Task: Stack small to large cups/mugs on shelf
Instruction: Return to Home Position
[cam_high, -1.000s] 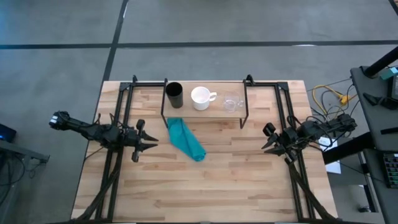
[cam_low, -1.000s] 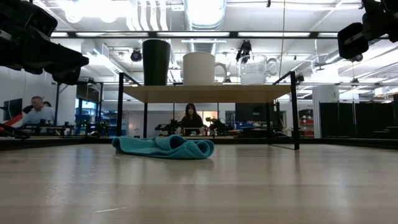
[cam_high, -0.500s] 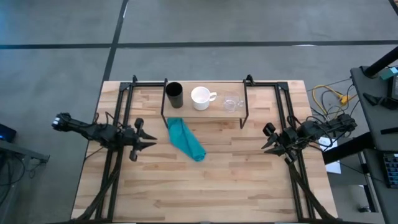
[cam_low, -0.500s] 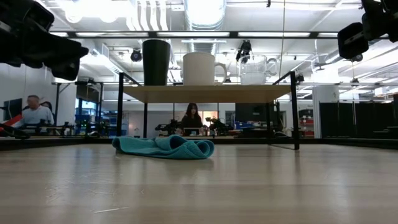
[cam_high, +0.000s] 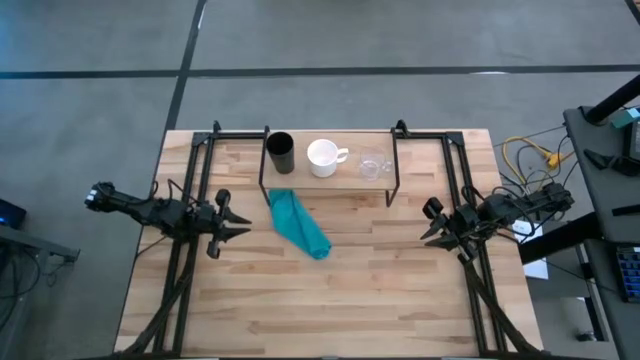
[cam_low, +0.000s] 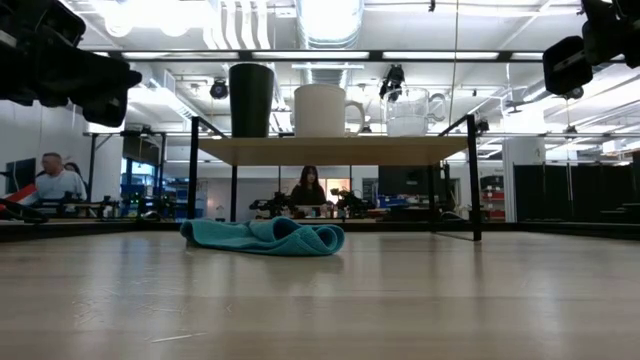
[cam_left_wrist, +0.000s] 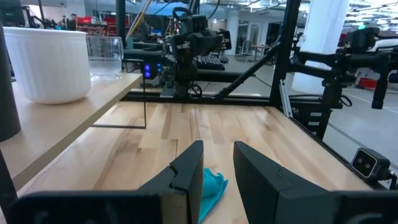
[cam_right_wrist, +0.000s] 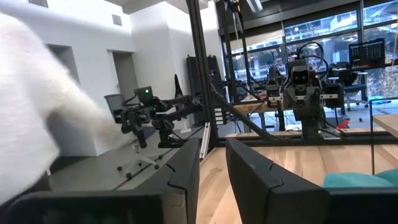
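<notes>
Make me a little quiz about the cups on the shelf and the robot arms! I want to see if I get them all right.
1. True or false: the teal cloth lies on top of the shelf.
2. What do the left tool and the right tool hold? A. the black cup B. the teal cloth C. nothing
3. Fill in: on the shelf, the white mug stands between the black cup and the ____.

Key:
1. False. It lies on the table, in front of the shelf.
2. C. Both tools are open and empty, out at the table's sides.
3. glass cup
</notes>
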